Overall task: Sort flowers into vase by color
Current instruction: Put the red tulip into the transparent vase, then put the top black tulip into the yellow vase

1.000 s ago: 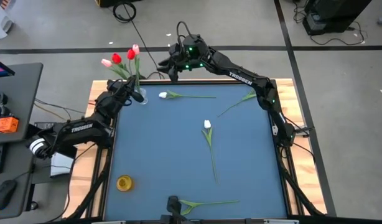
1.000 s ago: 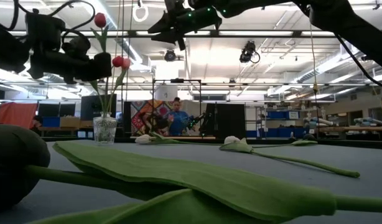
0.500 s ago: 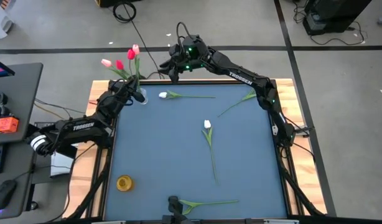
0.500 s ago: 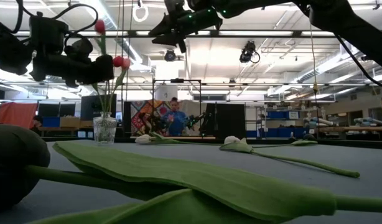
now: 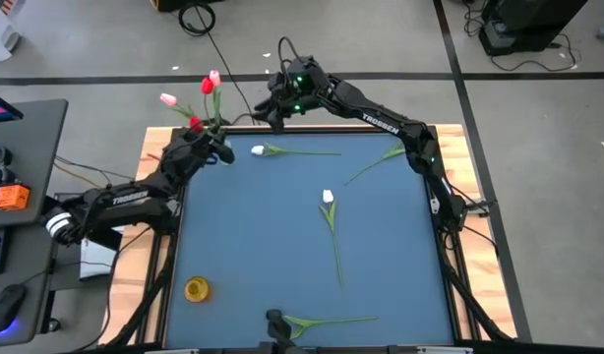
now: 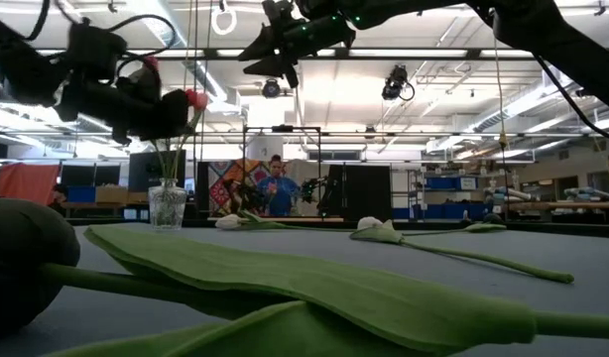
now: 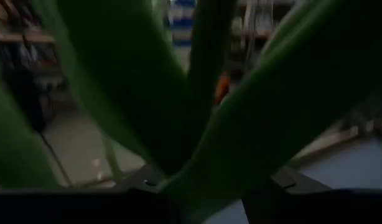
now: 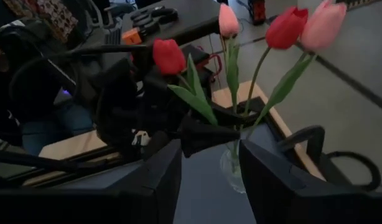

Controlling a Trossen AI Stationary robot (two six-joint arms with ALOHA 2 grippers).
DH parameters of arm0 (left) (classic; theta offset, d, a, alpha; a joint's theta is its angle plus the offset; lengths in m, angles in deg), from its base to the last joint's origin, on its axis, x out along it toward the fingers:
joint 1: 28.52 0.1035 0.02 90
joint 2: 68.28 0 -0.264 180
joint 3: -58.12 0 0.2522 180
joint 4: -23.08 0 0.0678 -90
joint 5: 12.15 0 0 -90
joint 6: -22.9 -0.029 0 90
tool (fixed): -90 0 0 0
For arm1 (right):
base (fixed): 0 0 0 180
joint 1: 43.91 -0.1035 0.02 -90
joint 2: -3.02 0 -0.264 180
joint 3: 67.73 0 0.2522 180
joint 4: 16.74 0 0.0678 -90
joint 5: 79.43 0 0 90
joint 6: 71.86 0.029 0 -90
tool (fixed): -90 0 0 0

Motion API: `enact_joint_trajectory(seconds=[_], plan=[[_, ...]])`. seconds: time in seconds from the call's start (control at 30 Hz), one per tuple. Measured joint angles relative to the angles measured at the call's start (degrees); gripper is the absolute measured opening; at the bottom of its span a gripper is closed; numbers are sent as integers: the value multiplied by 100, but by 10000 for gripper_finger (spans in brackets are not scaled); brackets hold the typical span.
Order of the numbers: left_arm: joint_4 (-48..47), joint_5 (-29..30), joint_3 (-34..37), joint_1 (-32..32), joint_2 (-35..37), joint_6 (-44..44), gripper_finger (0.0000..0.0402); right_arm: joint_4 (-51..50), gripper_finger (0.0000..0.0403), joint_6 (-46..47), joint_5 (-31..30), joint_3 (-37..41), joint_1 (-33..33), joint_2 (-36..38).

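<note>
Overhead, the left hand (image 5: 215,150) sits at the glass vase (image 5: 221,149) on the table's (image 5: 263,246) far left corner, fingers apart around green stems. The right wrist view shows the vase's two red and two pink tulips (image 8: 286,28). The right hand (image 5: 266,115), open, hovers just beyond. White tulips (image 5: 329,198) lie on the table.
</note>
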Motion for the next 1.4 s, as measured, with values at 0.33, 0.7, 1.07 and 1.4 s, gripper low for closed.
enact_joint_trajectory(seconds=[0.33, 0.7, 1.07, 1.4], plan=[[-4460, 110, -2159, -49, 121, -316, 166, -436, 168, 140, 188, 0, 0, -2], [-7392, 230, -3594, -45, 126, 11, 267, -576, 168, 458, 423, 0, -2, -2], [-9149, 227, -4845, -331, 133, 165, 272, -2159, 167, 318, -284, -2, -148, -2], [-9432, 187, -4920, -1035, 383, 840, 272, -2885, 167, 131, -1391, -2, -350, 509]])
